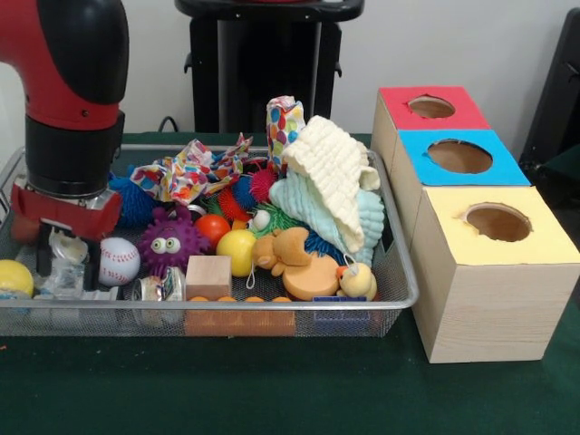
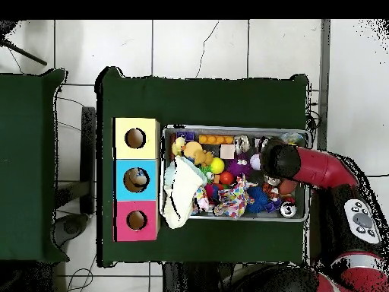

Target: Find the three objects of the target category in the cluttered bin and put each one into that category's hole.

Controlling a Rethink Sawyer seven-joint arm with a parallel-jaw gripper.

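The hand point(image 1: 62, 263), its grip impossible to make out, sits low in the wire bin point(image 1: 399, 272) beside a baseball point(image 1: 119, 261).

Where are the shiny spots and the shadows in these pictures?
Front view: light glints on the red arm and along the rim of the wire bin; the yellow box has a hole that is shaded inside. Overhead view: the white floor is brightest, the green table cover darkest, and no strong shadows show.

Pincer point(image 1: 65, 263) tips buried in clutter, state unclear
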